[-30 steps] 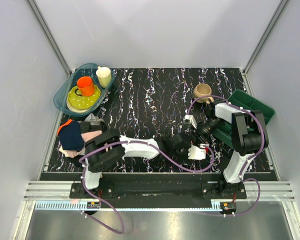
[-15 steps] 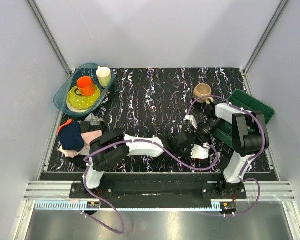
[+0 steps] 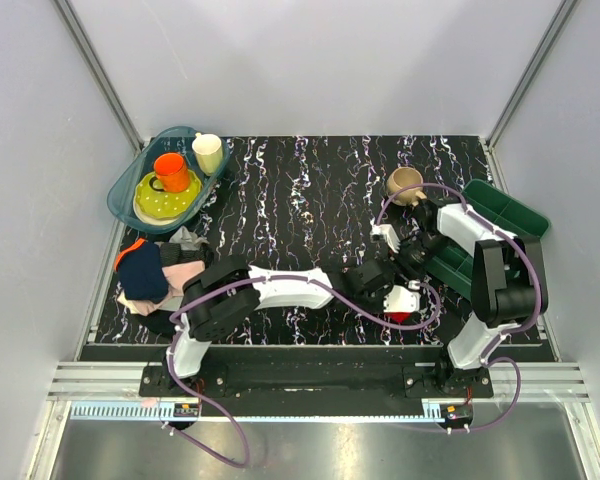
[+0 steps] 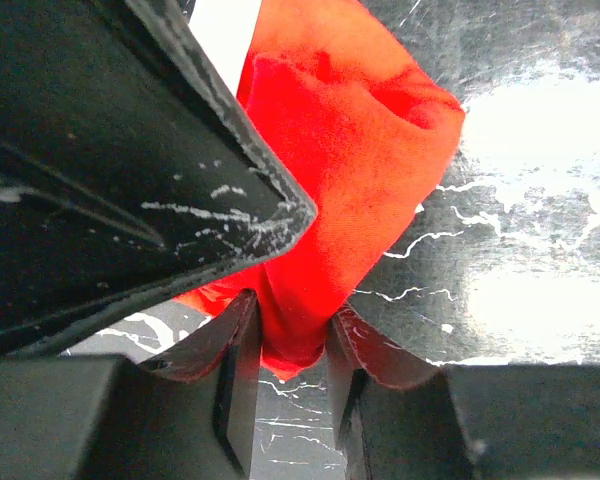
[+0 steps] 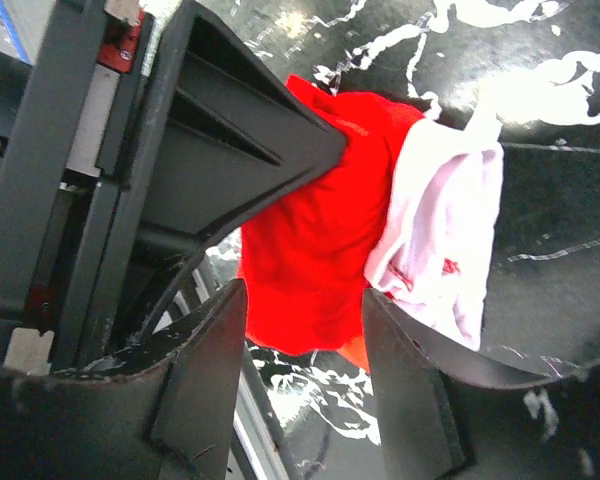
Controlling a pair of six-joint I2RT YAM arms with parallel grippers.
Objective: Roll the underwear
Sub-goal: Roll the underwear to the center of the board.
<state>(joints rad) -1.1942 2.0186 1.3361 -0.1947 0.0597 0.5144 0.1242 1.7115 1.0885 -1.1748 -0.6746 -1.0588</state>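
- The underwear (image 4: pixel 360 170) is seen as a bunched red bundle with a white part on one side. It lies on the black marbled table (image 3: pixel 300 200), left of the green tray (image 3: pixel 500 215) and nearer the arm bases than the tray is.
- The left gripper (image 4: pixel 292 320) is closed to a narrow gap, and a fold of the red cloth is pinched between its two fingers. The pinched end is the one pointing away from the tray.
- The right gripper (image 5: pixel 302 300) is set between the tray and the bundle. Its jaws are parted wide and stand astride the cloth, red on one side and white on the other. No grip is seen, and whether the pads touch the fabric cannot be told.
- In both wrist views the other gripper's black finger is seen lying against the red cloth.
- A tan mug (image 3: pixel 405 183) is noted left of the tray, toward the far edge of the table.
- Well to the left of the tray, a blue basin (image 3: pixel 125 200) is recorded at the far corner. It holds an orange cup (image 3: pixel 171 170), a cream cup (image 3: pixel 208 152) and a yellow-green plate (image 3: pixel 160 203).
- A pile of garments (image 3: pixel 150 270) is noted on that same side, far from the tray.
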